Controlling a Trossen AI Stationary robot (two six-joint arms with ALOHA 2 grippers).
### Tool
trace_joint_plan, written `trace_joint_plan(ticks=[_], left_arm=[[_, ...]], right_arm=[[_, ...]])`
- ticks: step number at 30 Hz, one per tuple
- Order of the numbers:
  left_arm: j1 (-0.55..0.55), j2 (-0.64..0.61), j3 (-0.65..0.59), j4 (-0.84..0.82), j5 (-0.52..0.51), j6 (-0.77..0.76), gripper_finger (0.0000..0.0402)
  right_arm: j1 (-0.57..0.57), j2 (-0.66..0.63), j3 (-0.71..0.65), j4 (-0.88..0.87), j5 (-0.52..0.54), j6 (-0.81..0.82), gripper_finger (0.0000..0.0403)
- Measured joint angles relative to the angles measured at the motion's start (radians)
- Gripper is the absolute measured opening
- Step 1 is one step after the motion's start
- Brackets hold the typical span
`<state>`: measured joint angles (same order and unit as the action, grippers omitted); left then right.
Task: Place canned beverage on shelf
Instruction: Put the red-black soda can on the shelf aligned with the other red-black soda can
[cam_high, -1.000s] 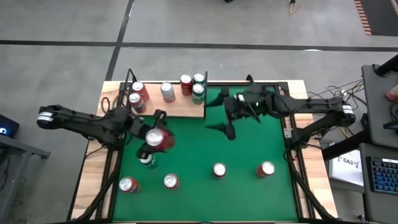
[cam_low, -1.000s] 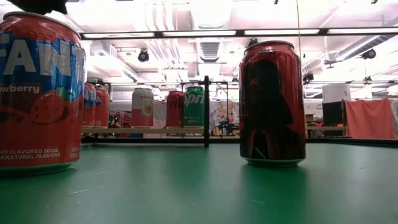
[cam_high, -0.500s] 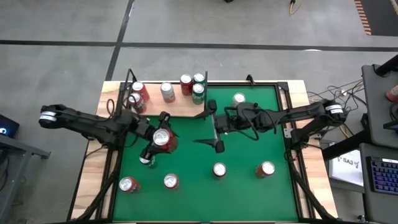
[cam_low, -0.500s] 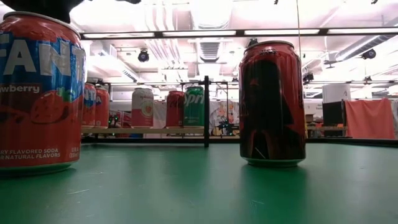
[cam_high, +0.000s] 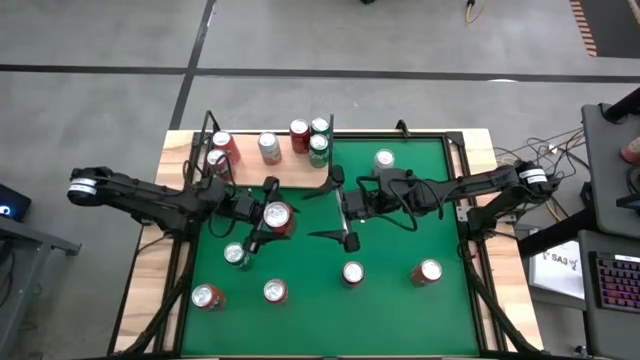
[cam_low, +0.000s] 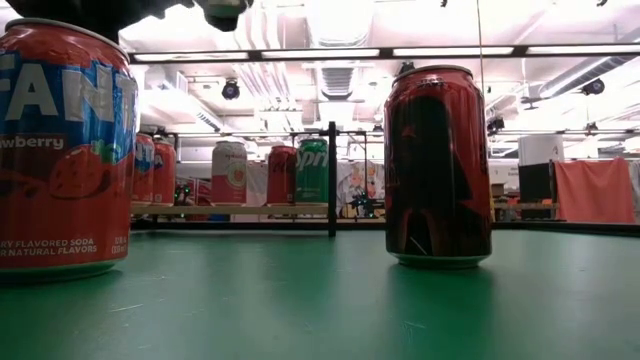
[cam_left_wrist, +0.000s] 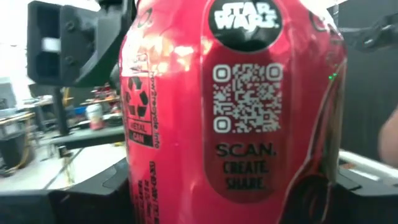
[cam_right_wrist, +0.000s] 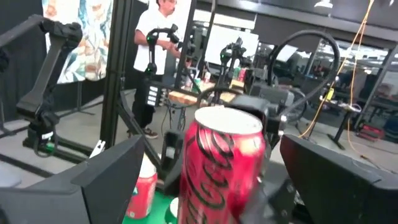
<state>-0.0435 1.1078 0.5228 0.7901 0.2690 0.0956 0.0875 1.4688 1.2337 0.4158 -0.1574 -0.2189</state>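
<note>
A red Coca-Cola can (cam_high: 277, 217) with a Star Wars label (cam_left_wrist: 245, 18) hangs above the middle of the green table, with my left gripper (cam_high: 268, 214) shut on it. My right gripper (cam_high: 320, 212) stands open just right of the can and faces it, its fingers (cam_right_wrist: 93, 180) wide apart and touching nothing. The can (cam_right_wrist: 221, 165) shows between them farther off. The pale wood shelf (cam_high: 290, 174) lies at the far left and carries several upright cans (cam_high: 268, 146). Its black rod (cam_low: 331, 180) shows in the low view. My left gripper pinches the can's side wall (cam_left_wrist: 140, 186) between its two fingers, one on each side. The fingers come nearly level from the table's left. The can stands upright in the hold, top up, lifted clear of the table.
Loose cans stand on the green felt: a green one (cam_high: 238, 255) below the left gripper, others along the near side (cam_high: 207, 296) (cam_high: 275, 291) (cam_high: 352, 272) (cam_high: 428, 271), and one at the far side (cam_high: 384, 159). A person (cam_right_wrist: 155, 50) stands beyond the table.
My left gripper has carried the red can toward the table's right and a little down, uncovering the green can below it. My right gripper has swung toward the table's left, nearer the held can, and has tipped up to about level while staying open.
</note>
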Motion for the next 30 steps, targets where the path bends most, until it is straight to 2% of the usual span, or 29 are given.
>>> trace_joint_plan(ticks=[7,17,21,30], left_arm=[[0.003,0.039,0.0,0.063,-0.027,0.02,0.0274],[0.004,0.076,0.021,0.059,-0.049,0.043,0.0274],[0.004,0.098,0.033,0.058,-0.051,0.065,0.0274],[0.004,0.143,0.089,0.025,-0.078,0.095,0.0274]], right_arm=[[-0.001,0.042,0.013,0.038,0.001,0.022,0.0368],[-0.008,0.12,0.088,0.008,0.026,0.026,0.0368],[-0.009,0.125,0.096,-0.005,0.099,0.023,0.0368],[-0.014,0.174,0.131,-0.039,0.103,0.027,0.0363]])
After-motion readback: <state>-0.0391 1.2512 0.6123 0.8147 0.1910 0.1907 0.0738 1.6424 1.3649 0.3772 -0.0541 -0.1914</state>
